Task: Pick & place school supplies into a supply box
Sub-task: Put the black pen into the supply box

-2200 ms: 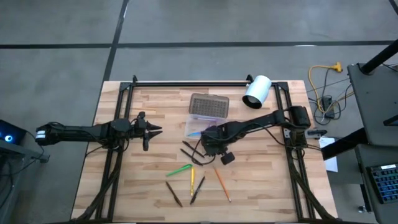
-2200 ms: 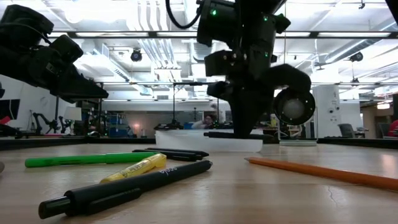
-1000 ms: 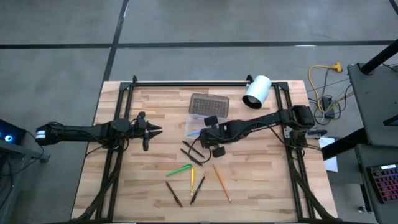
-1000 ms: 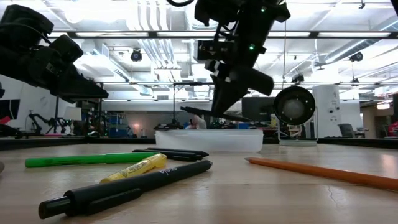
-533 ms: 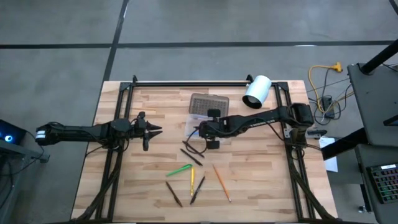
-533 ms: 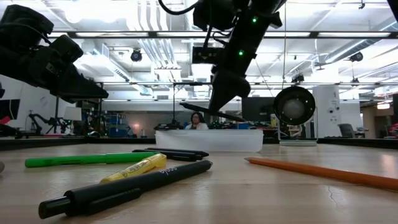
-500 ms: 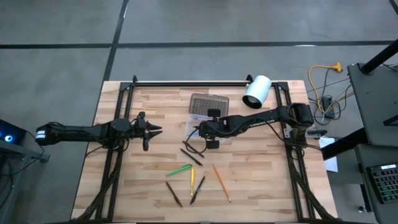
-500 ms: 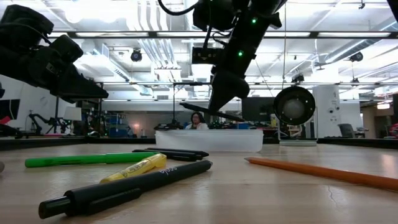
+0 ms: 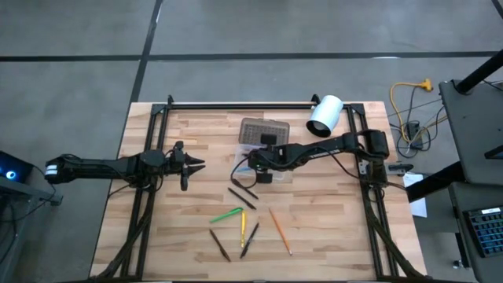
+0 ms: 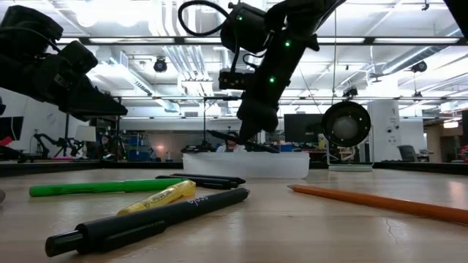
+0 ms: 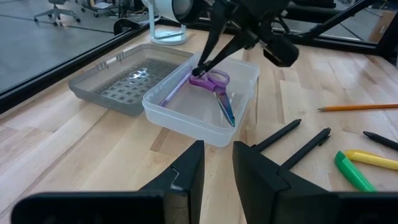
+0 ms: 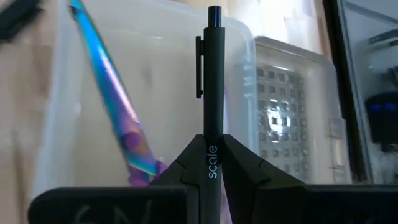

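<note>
Wooden table (image 9: 181, 228) w/ loose pens (image 9: 240, 220) near the front edge; clear box (image 11: 202, 102), lid open, holds purple scissors (image 11: 214, 84). Right gripper (image 12: 212, 144) over the box, fingers pinching a black pen (image 12: 212, 74). Left gripper (image 11: 216, 162) waits to the box's left, fingers slightly apart.

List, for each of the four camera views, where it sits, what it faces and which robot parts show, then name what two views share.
High: overhead, straight down; both arms, wooden table.
Low: tabletop level, facing the room; right gripper over the supply box.
Left wrist: looks past left gripper toward the box.
Right wrist: right gripper's fingers shut on black pen.
Shared: both wrist views show the purple-handled scissors in the box.
</note>
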### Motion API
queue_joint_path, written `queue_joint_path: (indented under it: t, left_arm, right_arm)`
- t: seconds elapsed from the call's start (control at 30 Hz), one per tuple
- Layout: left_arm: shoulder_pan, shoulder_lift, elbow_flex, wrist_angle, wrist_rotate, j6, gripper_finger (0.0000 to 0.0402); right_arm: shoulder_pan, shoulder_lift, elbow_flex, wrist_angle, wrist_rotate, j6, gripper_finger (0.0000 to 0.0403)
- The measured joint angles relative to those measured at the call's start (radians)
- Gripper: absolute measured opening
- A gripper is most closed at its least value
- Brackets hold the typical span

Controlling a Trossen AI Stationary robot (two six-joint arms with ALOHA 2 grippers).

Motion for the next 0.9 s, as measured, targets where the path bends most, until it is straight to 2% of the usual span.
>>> queue_joint_path:
  t: [0.6, 0.9]
  left_arm:
    - [0.000, 0.000, 0.000, 0.000, 0.000, 0.000, 0.0069]
    - [0.000, 0.000, 0.000, 0.000, 0.000, 0.000, 0.0069]
  right_arm:
    - [-0.048, 0.004, -0.024, 0.000, 0.003, -0.004, 0.0029]
    - [-0.056, 0.004, -0.032, 0.001, 0.002, -0.013, 0.0065]
